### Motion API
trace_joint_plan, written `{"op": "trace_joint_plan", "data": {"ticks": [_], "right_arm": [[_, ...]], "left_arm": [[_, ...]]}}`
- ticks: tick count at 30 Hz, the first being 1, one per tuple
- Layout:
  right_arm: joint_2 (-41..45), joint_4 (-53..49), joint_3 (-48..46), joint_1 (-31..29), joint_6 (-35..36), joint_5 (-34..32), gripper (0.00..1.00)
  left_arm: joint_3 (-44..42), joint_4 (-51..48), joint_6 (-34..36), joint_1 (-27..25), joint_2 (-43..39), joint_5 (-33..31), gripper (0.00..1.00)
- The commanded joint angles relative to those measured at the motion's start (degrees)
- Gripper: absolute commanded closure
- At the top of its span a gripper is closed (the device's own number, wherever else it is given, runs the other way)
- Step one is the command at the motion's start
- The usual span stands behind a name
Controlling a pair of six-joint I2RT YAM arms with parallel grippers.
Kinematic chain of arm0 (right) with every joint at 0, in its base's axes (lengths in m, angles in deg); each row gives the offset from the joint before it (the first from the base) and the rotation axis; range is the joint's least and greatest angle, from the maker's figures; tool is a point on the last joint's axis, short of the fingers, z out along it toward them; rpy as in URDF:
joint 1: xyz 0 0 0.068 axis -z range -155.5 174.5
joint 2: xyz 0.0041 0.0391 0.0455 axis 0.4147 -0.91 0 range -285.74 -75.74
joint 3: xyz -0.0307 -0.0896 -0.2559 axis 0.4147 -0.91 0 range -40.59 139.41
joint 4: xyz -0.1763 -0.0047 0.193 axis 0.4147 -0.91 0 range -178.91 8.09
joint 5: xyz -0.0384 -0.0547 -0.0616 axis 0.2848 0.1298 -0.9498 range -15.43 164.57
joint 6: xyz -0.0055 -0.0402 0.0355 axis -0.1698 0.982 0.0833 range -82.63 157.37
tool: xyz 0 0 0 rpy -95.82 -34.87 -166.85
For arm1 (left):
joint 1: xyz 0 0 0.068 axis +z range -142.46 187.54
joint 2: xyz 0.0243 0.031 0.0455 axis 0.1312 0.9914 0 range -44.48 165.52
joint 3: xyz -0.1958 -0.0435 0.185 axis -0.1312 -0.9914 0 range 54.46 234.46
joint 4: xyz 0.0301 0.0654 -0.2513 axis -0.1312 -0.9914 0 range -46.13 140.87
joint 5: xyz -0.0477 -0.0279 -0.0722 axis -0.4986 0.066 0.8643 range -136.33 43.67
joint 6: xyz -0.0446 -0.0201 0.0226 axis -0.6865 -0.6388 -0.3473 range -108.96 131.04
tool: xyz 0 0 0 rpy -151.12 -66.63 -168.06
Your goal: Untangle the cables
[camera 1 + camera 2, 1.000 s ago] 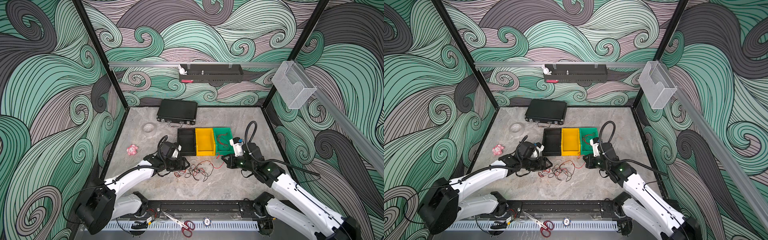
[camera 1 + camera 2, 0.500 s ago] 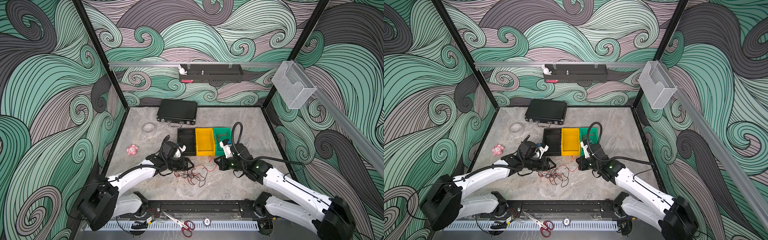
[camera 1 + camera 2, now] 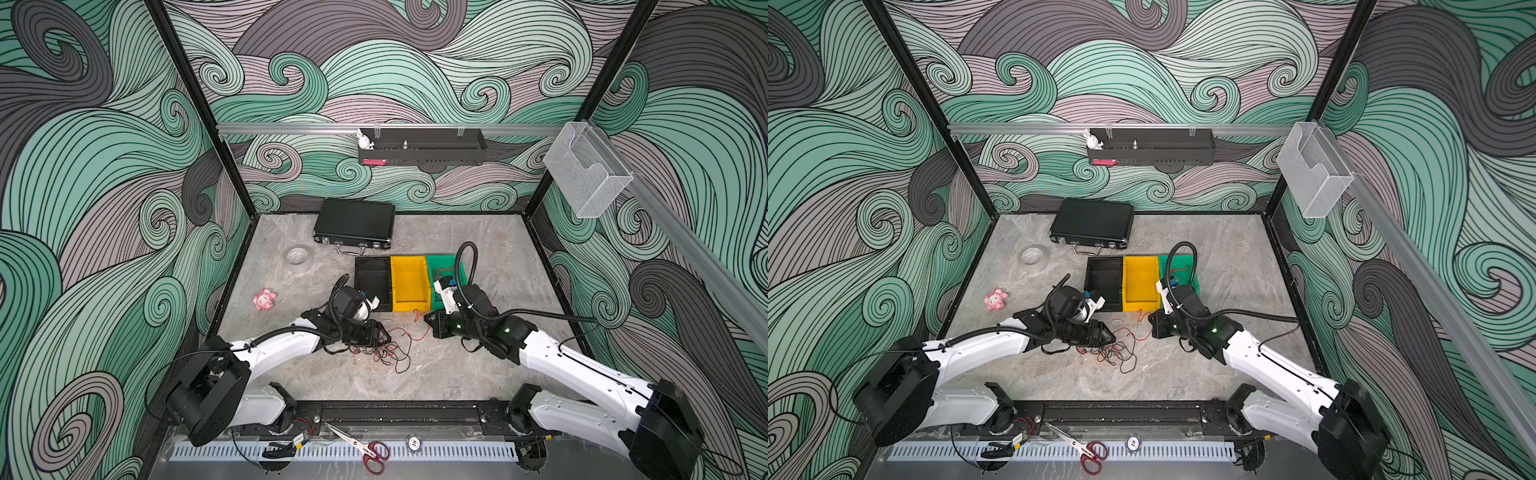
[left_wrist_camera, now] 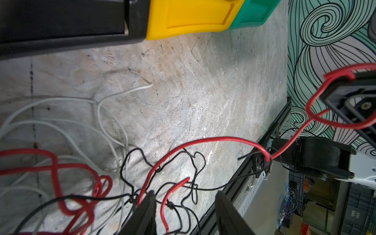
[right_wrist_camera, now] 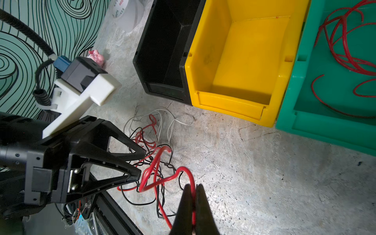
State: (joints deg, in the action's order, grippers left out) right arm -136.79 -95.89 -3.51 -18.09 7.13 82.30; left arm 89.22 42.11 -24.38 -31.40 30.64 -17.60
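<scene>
Cables (image 3: 380,351) in red, black and white lie knotted in one heap on the table (image 3: 457,374), just in front of the yellow bin (image 5: 230,101), on the side nearer the arm bases.

**Completed, as far as visible**
- Several red cables (image 5: 343,50) lie loose in the green bin (image 5: 301,101), which touches the yellow bin on the right arm's side.
- The yellow bin is empty. So is the black bin (image 5: 162,61), which touches it on the left arm's side.

**In hand**
- The right gripper (image 5: 192,195) has its fingers pressed together on one red cable (image 5: 160,179). This cable runs in a slack curve from the heap up to the jaws, in front of the yellow bin toward the green-bin side.
- The left gripper (image 4: 185,213) sits low over the heap with its fingers spread. A red cable end and thin black strands lie between the fingers, and nothing is pinched.

**Outstanding**
- The held red cable crosses black strands at several points and is not free of the heap.
- Black and white cables are all in the heap; none has been separated.
- Judgement: the task is in an early-to-middle stage. Part of the red is done. The rest of the red, all black and all white are left.
</scene>
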Motion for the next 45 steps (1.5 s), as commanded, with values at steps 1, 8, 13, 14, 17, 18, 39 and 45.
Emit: {"op": "trace_joint_plan", "data": {"ticks": [1,8,13,14,17,18,39,45], "right_arm": [[-0.1,0.7,1.4,-0.5,0.7,-1.3,0.97],[2.9,-1.3,1.2,-0.5,1.7,-5.8,0.97],[4.7,-1.3,0.3,-0.5,1.6,-7.2,0.97],[4.7,-1.4,0.1,-0.5,1.6,-7.3,0.97],[4.6,-1.4,-0.3,-0.5,1.5,-7.2,0.97],[4.7,-1.3,-0.5,-0.5,1.4,-7.2,0.97],[6.6,-1.1,-1.7,-0.4,1.1,-7.7,0.97],[5.6,0.1,-1.9,-0.4,0.2,-5.6,0.97]], "left_arm": [[0.9,0.6,1.0,-0.3,0.5,-0.5,0.5],[-0.1,-1.1,1.8,-0.3,-0.8,-1.5,0.46],[-1.7,-0.6,1.1,-0.2,-2.4,-1.5,0.43],[-2.0,-0.6,1.0,-0.2,-2.8,-1.7,0.43],[-2.4,-0.7,0.5,-0.1,-3.3,-2.2,0.43],[-2.4,-0.8,0.3,0.0,-3.6,-2.5,0.44],[-4.1,-5.1,-3.1,3.2,-8.9,-8.8,0.48],[-3.8,-1.3,-3.3,3.3,-5.4,-8.3,0.5]]}}
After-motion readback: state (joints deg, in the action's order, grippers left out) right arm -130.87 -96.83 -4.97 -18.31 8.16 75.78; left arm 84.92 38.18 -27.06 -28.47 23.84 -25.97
